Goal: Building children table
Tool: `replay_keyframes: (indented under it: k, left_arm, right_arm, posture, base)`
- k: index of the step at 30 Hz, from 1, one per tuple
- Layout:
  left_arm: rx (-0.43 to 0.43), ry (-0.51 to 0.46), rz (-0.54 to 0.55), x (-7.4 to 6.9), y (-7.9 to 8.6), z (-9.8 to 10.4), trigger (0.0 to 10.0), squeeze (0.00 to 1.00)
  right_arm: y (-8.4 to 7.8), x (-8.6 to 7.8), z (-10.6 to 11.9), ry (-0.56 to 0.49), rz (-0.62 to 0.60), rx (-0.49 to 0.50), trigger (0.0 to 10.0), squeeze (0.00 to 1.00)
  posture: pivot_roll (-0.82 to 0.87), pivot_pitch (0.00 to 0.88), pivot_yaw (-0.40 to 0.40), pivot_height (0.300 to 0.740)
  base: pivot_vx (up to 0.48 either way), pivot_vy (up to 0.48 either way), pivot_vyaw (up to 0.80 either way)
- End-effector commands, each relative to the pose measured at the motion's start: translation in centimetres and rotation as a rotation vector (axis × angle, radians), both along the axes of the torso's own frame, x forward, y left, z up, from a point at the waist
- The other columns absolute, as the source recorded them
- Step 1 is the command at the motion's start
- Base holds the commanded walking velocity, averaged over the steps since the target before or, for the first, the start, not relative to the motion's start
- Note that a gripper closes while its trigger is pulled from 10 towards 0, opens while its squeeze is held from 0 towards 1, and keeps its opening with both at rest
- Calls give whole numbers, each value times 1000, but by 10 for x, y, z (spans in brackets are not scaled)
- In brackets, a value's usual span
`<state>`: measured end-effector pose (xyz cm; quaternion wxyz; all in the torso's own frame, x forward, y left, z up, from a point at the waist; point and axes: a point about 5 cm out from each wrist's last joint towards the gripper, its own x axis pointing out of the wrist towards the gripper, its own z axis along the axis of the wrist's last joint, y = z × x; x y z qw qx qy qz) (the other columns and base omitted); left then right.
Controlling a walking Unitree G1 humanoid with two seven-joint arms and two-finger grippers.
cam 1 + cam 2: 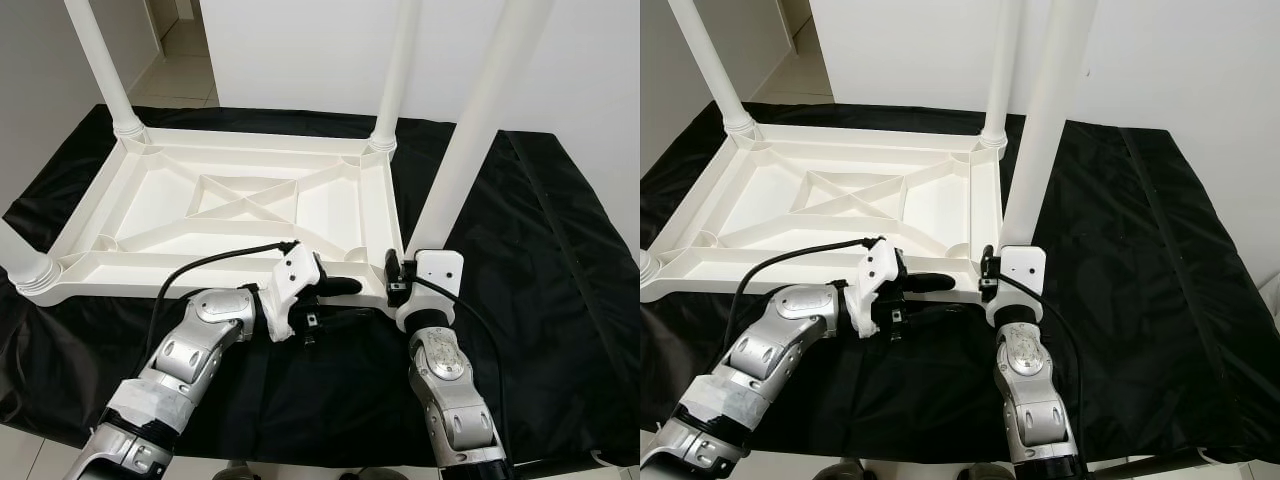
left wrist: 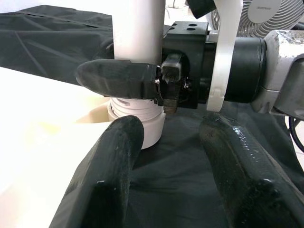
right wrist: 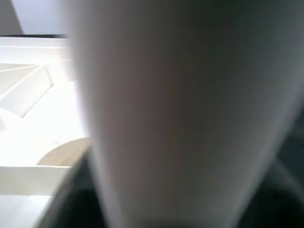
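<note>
Black cloth (image 1: 560, 250) spread on the work table, wrinkled, with a seam ridge running along its right part. White wall (image 1: 300, 50) behind it. Pale tiled floor (image 1: 185, 70) visible through a doorway at far left, also at the near corner. White fan (image 2: 266, 19) behind, seen from left wrist view.

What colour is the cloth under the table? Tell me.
Black; the cloth shows best in the left eye view.

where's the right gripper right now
In the head views the right gripper is at the base of the near-right table leg, at the upturned tabletop's corner.
</note>
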<state>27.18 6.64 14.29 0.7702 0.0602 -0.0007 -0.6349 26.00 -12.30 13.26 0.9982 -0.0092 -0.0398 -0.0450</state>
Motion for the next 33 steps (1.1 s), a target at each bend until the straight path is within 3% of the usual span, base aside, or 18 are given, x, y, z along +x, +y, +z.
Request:
replay_keyframes:
  k: [1,9,10,11,13,15,19,21,29,33]
  left_arm:
    - [-1,-18,-39,1,-2,3,10000,0]
    - [-3,-26,-35,4,-2,6,10000,0]
    - [-4,-30,-33,5,-2,7,10000,0]
    - [-5,-34,-32,5,-2,8,10000,0]
    - [-5,-34,-32,5,-2,8,10000,0]
    - [-5,-32,-34,5,-1,9,10000,0]
    - [-3,-28,-38,3,1,9,10000,0]
    - [14,-30,-51,2,4,9,10000,0]
    - [31,-42,-64,3,8,13,10000,0]
    - [36,-40,-79,0,12,16,10000,0]
  right_arm:
    - [3,-3,-3,24,-14,40,10000,1000]
    - [1,-3,4,-6,28,25,10000,1000]
    - [0,-3,5,-8,85,13,10000,369]
    - [-2,-4,7,-18,153,-1,10000,0]
    - [-2,-4,7,-18,153,-1,10000,0]
    - [-16,-8,18,-55,336,-70,10000,0]
    - [-29,-6,24,-71,375,-78,10000,0]
    - [-37,-2,30,-76,468,-102,10000,0]
    - [-36,7,29,-42,599,-134,10000,0]
    - [-30,8,19,17,694,-139,10000,0]
  posture:
    - [-53,0,2,740]
    - [-57,13,6,740]
    - [-55,23,6,740]
    - [-57,31,9,740]
    - [-57,31,9,740]
    - [-55,44,14,740]
    - [-54,47,16,740]
    - [-52,50,17,740]
    - [-50,63,19,740]
    - [-44,76,16,740]
  base:
    - [0,0,0]
    - [0,0,0]
    - [0,0,0]
    - [0,0,0]
    - [0,0,0]
    - [0,0,0]
    - [0,0,0]
    - [0,0,0]
    - [0,0,0]
    - [0,0,0]
